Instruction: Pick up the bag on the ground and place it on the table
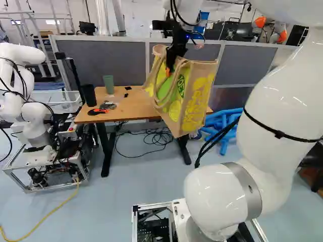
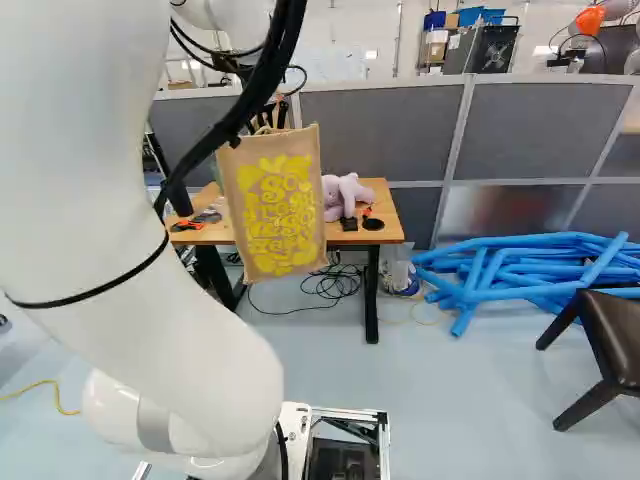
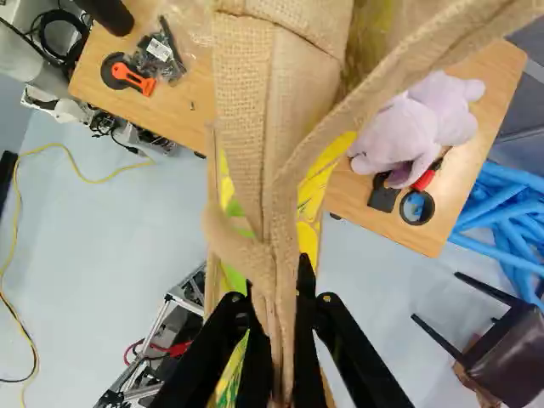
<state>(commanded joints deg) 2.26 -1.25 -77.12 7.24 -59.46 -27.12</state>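
My gripper point(image 1: 174, 59) hangs high over the table in the left base view, with the bag point(image 1: 194, 96) below it. The tan burlap bag has yellow and green print and hangs upright by its handles. In the wrist view the gripper point(image 3: 276, 327) is shut on the bag's handle point(image 3: 272, 280), both fingers pressing the cloth. The wooden table point(image 1: 132, 108) stands behind and below the bag, whose bottom hangs lower than the tabletop in both base views. Part of the tabletop is hidden by the bag.
On the table are a purple plush toy point(image 2: 345, 194), a tape roll point(image 3: 416, 207), an orange-handled tool point(image 3: 133, 77), a black cup point(image 1: 89, 95) and a green cup point(image 1: 109, 84). Another robot point(image 1: 31, 111) stands left. Blue tubes point(image 2: 520, 270) and a dark chair point(image 2: 615, 340) are to the right.
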